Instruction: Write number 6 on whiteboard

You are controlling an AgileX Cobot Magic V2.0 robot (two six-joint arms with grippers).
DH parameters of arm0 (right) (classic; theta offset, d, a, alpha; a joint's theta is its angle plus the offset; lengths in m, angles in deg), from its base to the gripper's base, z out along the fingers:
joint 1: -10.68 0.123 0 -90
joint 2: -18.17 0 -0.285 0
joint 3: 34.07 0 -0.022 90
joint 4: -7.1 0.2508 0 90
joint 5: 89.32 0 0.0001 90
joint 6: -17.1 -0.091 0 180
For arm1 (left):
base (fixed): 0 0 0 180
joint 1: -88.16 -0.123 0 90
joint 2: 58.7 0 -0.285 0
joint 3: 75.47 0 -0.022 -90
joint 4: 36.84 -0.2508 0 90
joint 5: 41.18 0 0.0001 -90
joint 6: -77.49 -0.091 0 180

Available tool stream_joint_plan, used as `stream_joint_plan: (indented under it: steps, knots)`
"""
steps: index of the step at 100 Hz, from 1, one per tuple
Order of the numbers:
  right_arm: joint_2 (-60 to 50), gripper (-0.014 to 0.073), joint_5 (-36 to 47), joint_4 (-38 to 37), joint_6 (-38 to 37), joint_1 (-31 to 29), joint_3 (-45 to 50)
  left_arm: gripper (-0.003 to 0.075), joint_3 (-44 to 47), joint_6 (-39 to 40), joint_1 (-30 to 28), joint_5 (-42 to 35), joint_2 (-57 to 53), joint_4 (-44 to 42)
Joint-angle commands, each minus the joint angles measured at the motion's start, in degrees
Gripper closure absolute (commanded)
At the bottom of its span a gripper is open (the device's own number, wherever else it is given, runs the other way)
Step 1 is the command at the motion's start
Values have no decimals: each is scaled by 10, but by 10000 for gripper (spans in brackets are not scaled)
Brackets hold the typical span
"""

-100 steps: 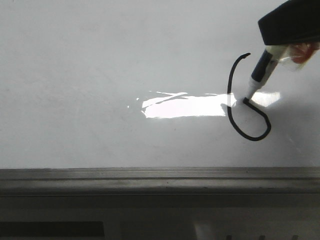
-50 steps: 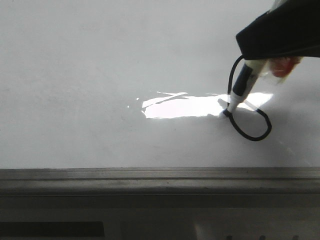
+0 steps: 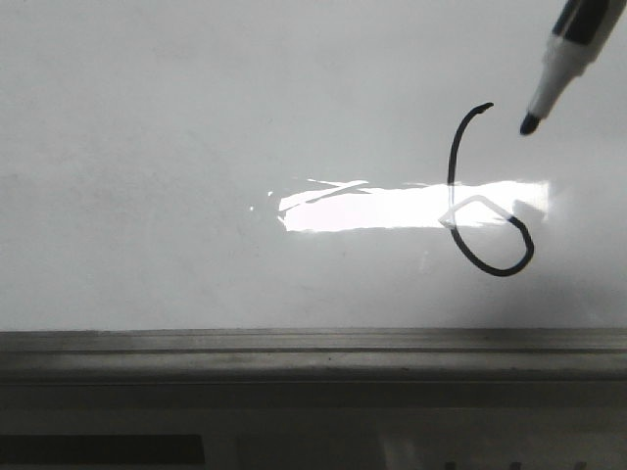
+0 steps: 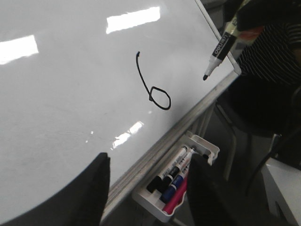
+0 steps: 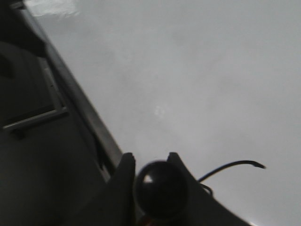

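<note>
Number 6 (image 3: pixel 482 196) sits finished on whiteboard (image 3: pixel 196 127), loop closed. Right gripper (image 5: pixel 151 188) jaws clamped on marker (image 3: pixel 558 69), tip held off the board, likely to avoid smudging. Left gripper (image 4: pixel 146 188) jaws apart, idle

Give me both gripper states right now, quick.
Left gripper: open, holding nothing.
Right gripper: shut on the marker, its tip lifted off the whiteboard beside the number 6.
</note>
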Motion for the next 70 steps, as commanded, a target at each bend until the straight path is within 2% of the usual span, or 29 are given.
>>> stream_joint_plan:
  steps: [1,12,24,31,45,70]
  knots:
    - [3,665,41,43,43,30,-19,356,-50,-34,-1,32,59,17]
    - [16,665,59,43,43,65,-19,356,-85,-152,-1,104,124,85]
    - [36,665,66,43,43,95,-19,353,-101,-347,-1,174,188,231]
    - [46,665,66,43,43,109,-19,352,-103,-427,-1,194,218,311]
    - [51,665,72,43,43,130,-19,352,-103,-499,-1,207,260,403]
    - [51,665,87,43,43,138,-19,352,-109,-539,-1,293,315,405]
